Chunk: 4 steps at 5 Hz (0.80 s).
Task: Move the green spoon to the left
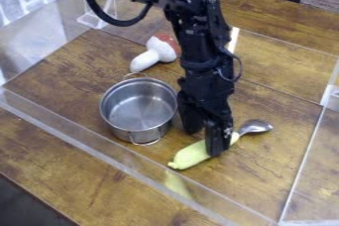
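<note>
Spoon not yet at the left side

The green spoon lies on the table at the lower centre-right of the frame, just right of the pot. The gripper stands over its middle, fingers apart, not clamped on it. The move leftward appears hardly begun.

1. A round steel pot stands upright on the wooden table, its inside showing nothing but bare metal
2. A mushroom toy with a red cap and white stem lies on its side farther back, close to the pot
3. A clear plastic barrier runs along the table's near edge
4. A white rack sits at the back left corner
</note>
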Each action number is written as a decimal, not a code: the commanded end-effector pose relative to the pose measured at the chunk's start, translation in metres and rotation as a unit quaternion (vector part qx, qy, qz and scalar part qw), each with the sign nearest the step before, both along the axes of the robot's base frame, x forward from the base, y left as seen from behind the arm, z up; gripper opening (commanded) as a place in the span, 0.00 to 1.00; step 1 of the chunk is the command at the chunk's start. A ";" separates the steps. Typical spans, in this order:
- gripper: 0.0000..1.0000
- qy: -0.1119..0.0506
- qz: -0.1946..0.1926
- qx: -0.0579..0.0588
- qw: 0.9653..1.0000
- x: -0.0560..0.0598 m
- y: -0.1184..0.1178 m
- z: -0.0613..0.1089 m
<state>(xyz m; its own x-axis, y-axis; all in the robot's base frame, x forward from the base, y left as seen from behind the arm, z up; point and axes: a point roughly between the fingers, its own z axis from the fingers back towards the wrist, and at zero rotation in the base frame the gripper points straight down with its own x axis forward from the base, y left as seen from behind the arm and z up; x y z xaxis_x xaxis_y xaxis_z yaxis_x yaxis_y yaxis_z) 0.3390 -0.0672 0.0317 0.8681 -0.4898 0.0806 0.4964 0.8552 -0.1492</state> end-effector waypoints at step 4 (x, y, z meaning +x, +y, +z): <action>0.00 -0.019 -0.044 -0.002 0.999 0.020 0.023 0.025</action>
<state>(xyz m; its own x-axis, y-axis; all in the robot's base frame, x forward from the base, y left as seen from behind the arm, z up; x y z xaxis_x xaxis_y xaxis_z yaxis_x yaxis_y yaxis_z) 0.3495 -0.0498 0.0389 0.8183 -0.5711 0.0643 0.5733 0.8032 -0.1617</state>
